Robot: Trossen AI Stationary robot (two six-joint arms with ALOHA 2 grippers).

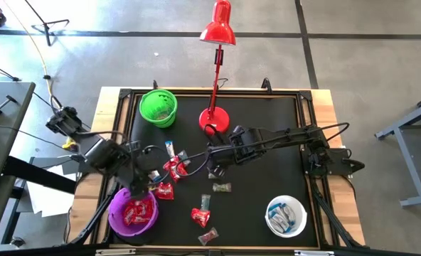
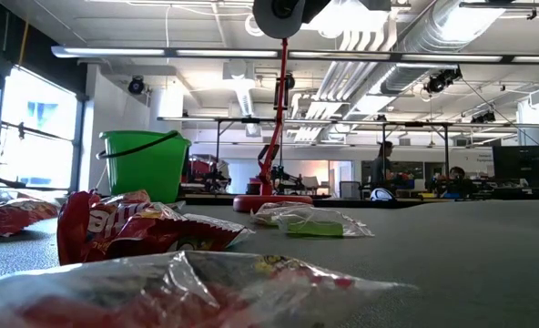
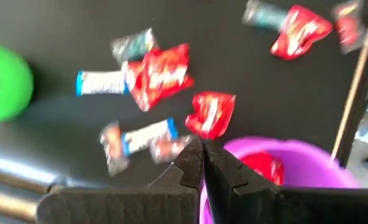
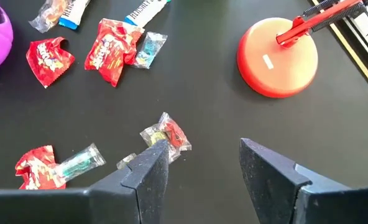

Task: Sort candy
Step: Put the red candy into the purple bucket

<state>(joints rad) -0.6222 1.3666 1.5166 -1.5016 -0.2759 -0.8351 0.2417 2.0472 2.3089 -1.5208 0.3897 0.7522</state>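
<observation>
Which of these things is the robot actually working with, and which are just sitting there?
Part of the job:
candy
purple bowl
green bowl
white bowl
left gripper, shut
right gripper, open

Just lying about:
red lamp

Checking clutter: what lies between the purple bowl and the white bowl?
High view: three sweets, a red-wrapped candy and two clear-wrapped candies, between purple bowl and white bowl.
</observation>
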